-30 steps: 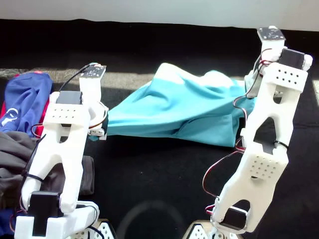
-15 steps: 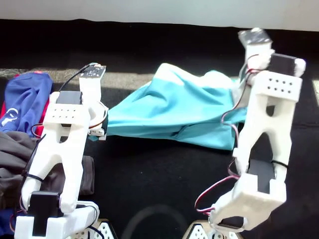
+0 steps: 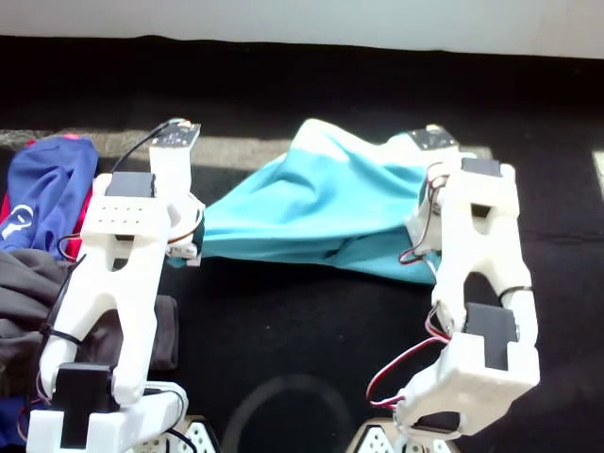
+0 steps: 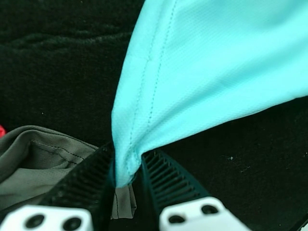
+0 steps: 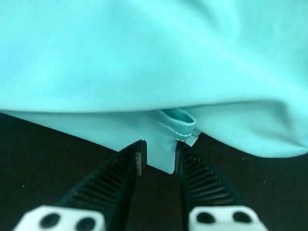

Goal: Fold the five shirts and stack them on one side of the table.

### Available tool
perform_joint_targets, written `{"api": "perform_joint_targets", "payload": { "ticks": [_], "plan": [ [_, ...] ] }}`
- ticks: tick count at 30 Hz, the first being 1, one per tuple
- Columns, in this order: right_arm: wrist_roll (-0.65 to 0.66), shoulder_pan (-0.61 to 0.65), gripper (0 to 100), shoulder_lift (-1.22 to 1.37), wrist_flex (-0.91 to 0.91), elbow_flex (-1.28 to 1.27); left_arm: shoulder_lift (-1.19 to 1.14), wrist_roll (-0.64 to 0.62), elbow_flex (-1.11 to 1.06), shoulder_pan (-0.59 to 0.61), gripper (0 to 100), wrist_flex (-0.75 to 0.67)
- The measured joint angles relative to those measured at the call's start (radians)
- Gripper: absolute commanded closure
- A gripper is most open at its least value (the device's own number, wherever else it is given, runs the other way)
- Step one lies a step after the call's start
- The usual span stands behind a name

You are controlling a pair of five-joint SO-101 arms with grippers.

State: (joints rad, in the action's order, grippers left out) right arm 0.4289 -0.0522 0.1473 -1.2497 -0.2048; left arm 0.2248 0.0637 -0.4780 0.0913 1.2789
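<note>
Lowered to the shirt (image 3: 321,203), the right gripper (image 5: 159,147) sits parted, hem corner just ahead of its tips; the left gripper (image 4: 127,151) clamps the opposite end.

— What sort of place is this?
— A robotics test bench, by the look: two white arms, left arm (image 3: 118,274) and right arm (image 3: 477,283), with loose wires (image 3: 393,368), standing at a black cloth-covered surface (image 3: 283,359)
— Home or lab?
— Cannot tell; behind is a plain pale wall (image 3: 302,19), and a teal shirt (image 3: 321,203) lies on the cloth
</note>
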Motion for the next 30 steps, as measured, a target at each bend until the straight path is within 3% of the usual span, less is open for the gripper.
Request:
{"api": "perform_joint_targets", "payload": {
  "ticks": [5, 24, 30],
  "plan": [
    [0.000, 0.000, 88.9, 0.000, 0.078, -0.015, 0.000, 0.000, 0.000, 0.000, 99, 0.000],
    [0.000, -0.003, 84.4, 0.000, 0.104, -0.015, 0.000, 0.000, 0.000, 0.000, 99, 0.000],
    [0.000, -0.003, 99.7, 0.000, 0.115, -0.015, 0.000, 0.000, 0.000, 0.000, 99, 0.000]
  ]
}}
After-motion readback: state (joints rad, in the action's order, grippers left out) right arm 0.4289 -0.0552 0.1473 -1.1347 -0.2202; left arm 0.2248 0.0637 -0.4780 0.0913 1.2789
